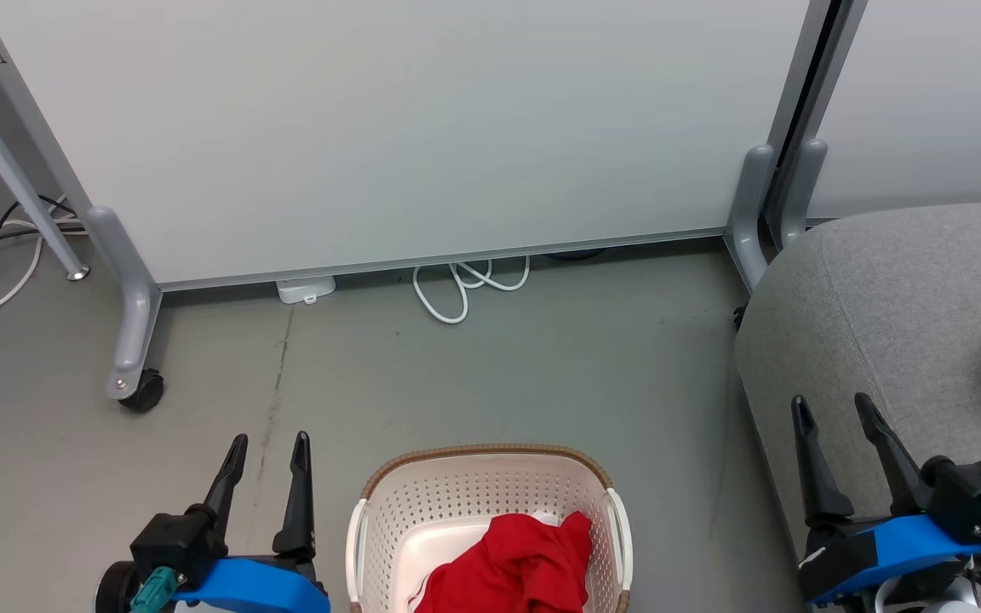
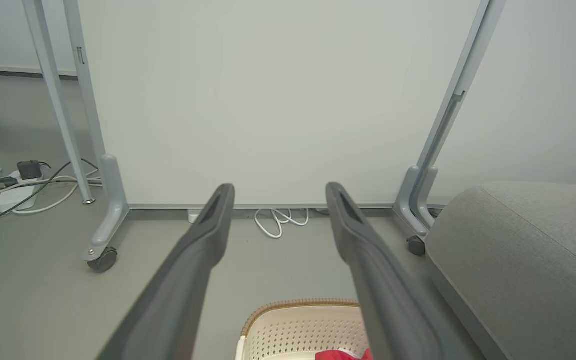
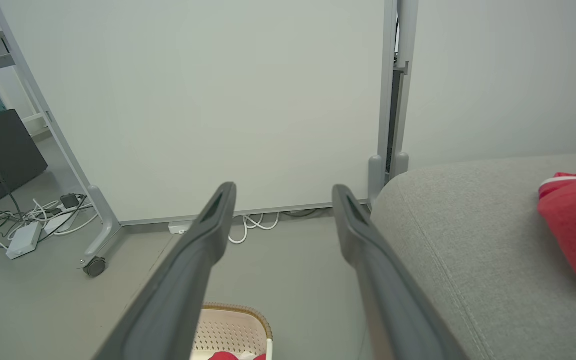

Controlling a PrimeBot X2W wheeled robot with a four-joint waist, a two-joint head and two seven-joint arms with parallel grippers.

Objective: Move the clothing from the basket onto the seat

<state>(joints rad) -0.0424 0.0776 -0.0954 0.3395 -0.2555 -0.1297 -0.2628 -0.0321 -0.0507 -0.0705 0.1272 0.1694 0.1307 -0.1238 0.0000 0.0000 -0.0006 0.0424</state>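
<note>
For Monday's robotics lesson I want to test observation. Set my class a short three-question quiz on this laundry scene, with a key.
1. True or false: the basket is empty.
2. On which side of the basket does the seat stand? A) the robot's left B) the robot's right C) beneath it
3. Fill the gap: the left gripper and the right gripper are both ___.

Key: 1 false, a red garment lies in it. 2 B. 3 open, holding nothing.
</note>
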